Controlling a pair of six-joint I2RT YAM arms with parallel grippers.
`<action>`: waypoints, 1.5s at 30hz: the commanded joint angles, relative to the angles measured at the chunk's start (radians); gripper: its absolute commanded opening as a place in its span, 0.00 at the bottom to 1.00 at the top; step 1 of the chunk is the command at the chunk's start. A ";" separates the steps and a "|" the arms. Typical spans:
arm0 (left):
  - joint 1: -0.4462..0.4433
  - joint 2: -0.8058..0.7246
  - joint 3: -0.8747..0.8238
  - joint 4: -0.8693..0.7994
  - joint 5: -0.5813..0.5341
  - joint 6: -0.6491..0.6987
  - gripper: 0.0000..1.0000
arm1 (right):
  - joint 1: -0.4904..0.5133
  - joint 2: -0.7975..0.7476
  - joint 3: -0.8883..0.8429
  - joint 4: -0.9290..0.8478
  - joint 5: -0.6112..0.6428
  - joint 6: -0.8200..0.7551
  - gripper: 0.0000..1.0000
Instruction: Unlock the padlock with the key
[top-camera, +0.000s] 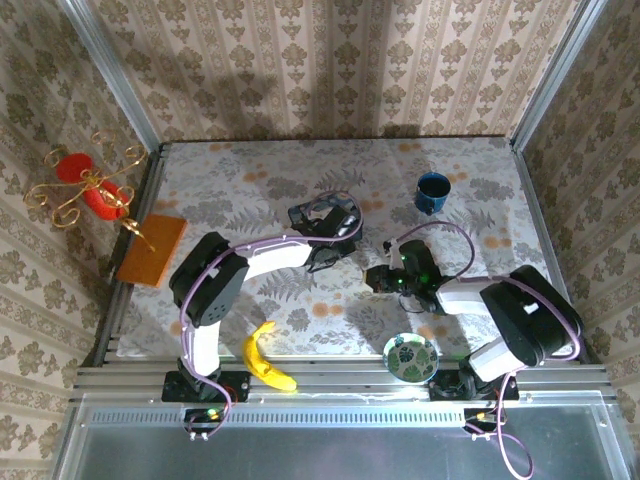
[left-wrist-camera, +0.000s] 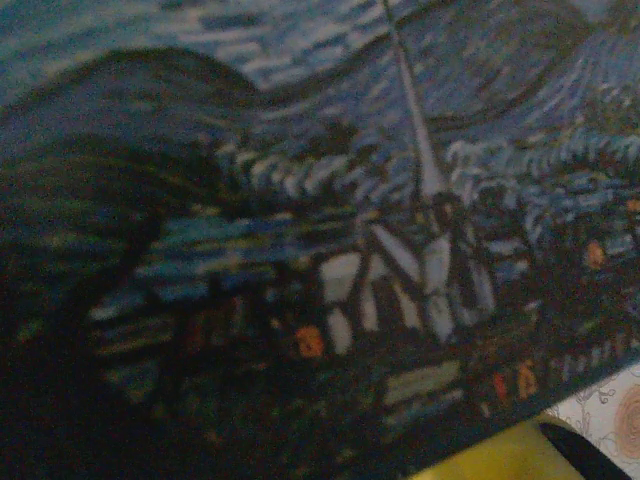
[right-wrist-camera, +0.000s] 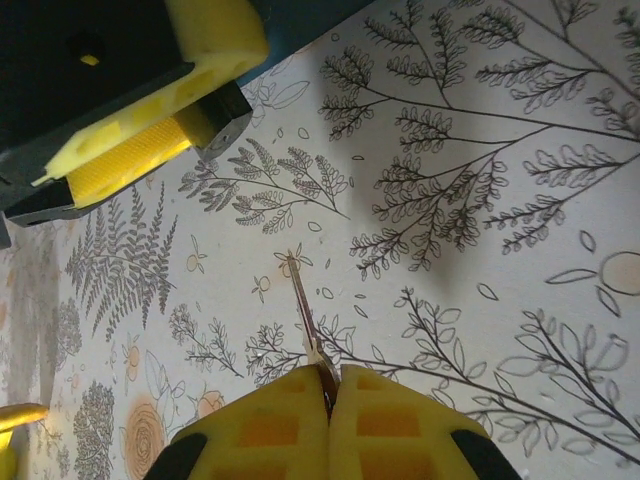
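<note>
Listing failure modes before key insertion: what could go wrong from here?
1. The right gripper pinches the thin key at the very fingertips, with most of it sticking out. It could pivot or slip when pushed.
2. The left gripper seems to hold the blue tin near an edge. A push from the key might shift it.
3. The grippers sit close together and could collide.

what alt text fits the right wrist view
The right hand pinches a thin key between its shut yellow fingers, the blade pointing out over a pale tablecloth printed with ferns and leaves. A yellow finger of the left arm shows at upper left.
</note>
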 joint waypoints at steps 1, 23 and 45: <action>0.007 -0.031 -0.005 0.033 0.024 -0.027 0.00 | 0.006 0.036 0.015 0.119 -0.013 -0.013 0.00; 0.038 -0.062 -0.062 0.093 0.138 -0.062 0.00 | 0.000 0.200 0.029 0.394 -0.073 -0.009 0.00; 0.062 -0.124 -0.111 0.152 0.170 -0.071 0.00 | -0.001 0.245 0.002 0.446 -0.067 0.020 0.00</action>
